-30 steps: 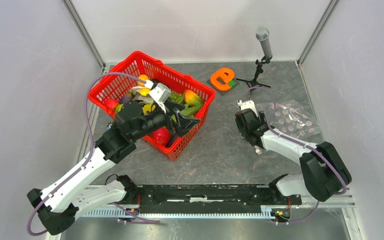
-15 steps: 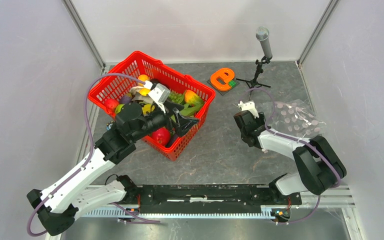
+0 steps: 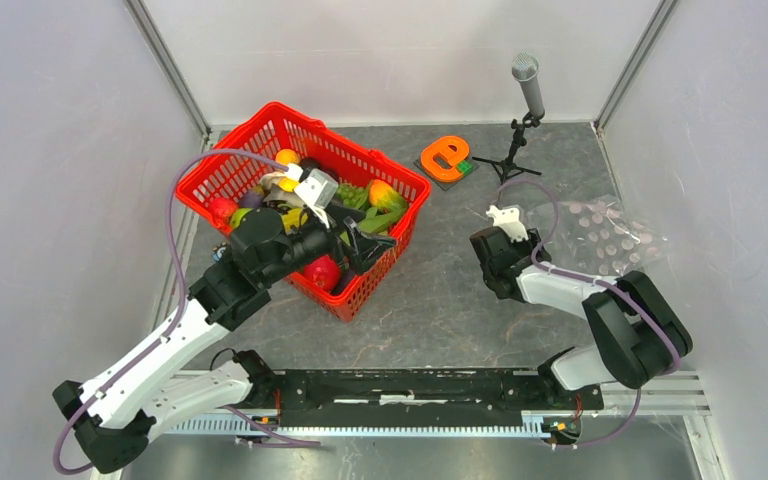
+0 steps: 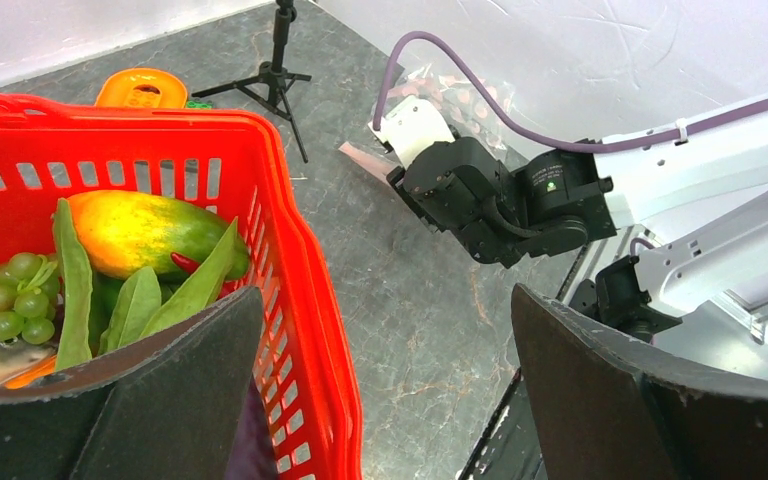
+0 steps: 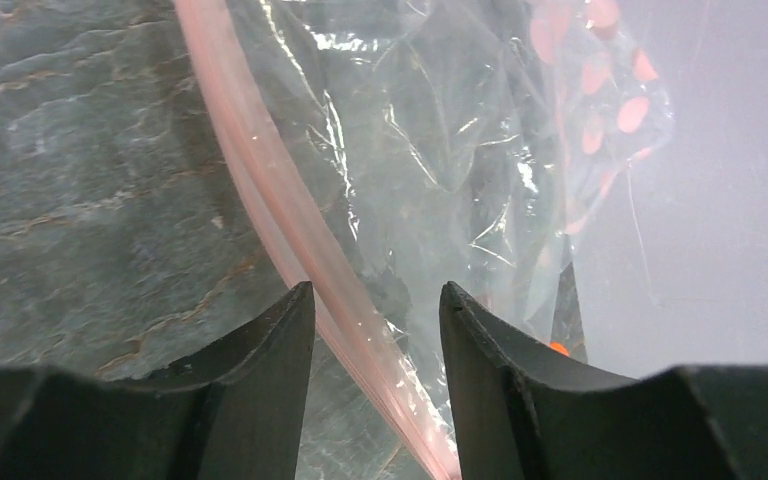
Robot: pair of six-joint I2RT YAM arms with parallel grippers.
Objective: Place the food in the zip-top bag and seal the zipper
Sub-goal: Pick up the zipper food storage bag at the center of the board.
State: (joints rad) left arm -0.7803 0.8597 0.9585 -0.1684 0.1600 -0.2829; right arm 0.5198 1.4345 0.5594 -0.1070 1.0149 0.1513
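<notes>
Where the left gripper (image 4: 385,300) hangs: over the right-hand wall of the red basket (image 3: 365,288), at the left of the table (image 3: 440,300).
Left gripper state: jaws spread wide and holding nothing. One finger is above the inside of the basket and the other above the table outside, with the basket's wall below them.
Food (image 3: 322,270): all in the basket, none in the bag. An orange-and-green fruit (image 4: 140,232), green grapes (image 4: 10,300) and long green pods (image 4: 72,275) lie just past the inner finger.
Letter (image 3: 447,157): an orange toy "e" on the table, behind the basket's right corner.
Microphone (image 3: 528,85): upright on a small black tripod at the back of the table, right of the letter.
Right gripper (image 5: 375,295): low over the table right of centre, pointing at the bag's mouth edge.
Right gripper state: jaws a narrow gap apart, one on each side of the zipper. I cannot tell whether either pad touches it.
Zipper (image 5: 290,240): a pale pink strip running away from the gripper along the bag's nearest edge.
Bag (image 3: 615,235): clear and crinkled with pale round dots, at the right side of the table. Its far end reaches the right wall, well apart from the basket.
</notes>
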